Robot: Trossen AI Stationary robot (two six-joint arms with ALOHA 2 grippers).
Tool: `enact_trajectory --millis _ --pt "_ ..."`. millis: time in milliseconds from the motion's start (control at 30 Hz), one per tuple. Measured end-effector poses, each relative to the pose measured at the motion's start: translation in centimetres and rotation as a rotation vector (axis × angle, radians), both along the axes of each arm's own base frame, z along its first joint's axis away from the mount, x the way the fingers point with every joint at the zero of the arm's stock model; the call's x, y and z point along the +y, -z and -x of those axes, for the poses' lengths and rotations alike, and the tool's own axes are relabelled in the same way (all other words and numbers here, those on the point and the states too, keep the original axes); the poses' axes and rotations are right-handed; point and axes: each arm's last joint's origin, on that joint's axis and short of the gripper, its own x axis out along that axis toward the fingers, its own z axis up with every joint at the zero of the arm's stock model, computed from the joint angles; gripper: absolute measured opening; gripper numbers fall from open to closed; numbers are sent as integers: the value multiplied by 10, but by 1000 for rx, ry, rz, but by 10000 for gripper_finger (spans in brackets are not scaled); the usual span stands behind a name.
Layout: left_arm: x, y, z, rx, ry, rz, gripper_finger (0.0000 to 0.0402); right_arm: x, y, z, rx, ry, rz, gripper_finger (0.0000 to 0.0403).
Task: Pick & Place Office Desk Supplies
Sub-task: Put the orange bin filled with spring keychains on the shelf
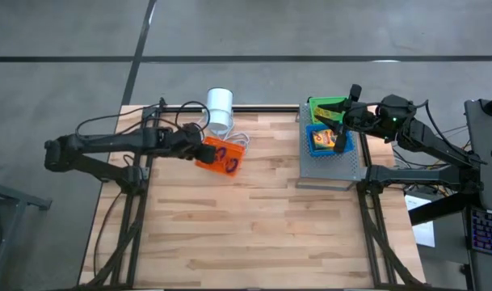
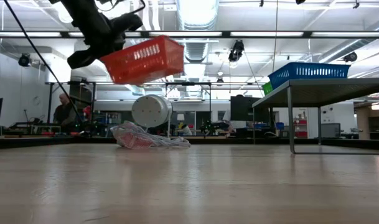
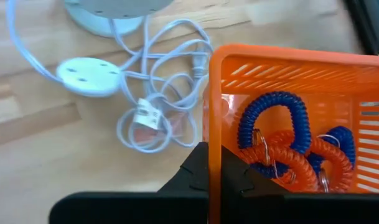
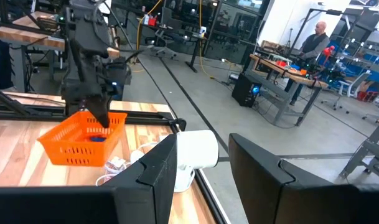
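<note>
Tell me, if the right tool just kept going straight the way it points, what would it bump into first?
Probably the white cylinder: seen from the wrist, it sits right between the open right tool's fingers. The orange basket, held up by the left tool, lies off to one side. Depth is hard to judge.

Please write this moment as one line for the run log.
left gripper: shut on orange basket, lifted above table | right gripper: open, above blue basket on grey tray

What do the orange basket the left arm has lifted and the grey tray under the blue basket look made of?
Orange slotted basket: looks like moulded plastic, with thin, evenly slotted walls and a slight sheen. Grey perforated tray: probably sheet metal, matt, with regular small holes and thin legs in the low view.
</note>
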Motion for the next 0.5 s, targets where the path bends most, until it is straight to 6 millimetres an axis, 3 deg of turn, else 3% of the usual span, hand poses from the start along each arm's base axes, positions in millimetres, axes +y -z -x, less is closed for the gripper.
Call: enact_trajectory --millis 267,500 --pt "-5 -4 -6 -111 -108 84 3 0 0 0 0 0 0 139" --pt "-11 -13 -13 -174 -38 58 3 0 0 0 0 0 -2 139"
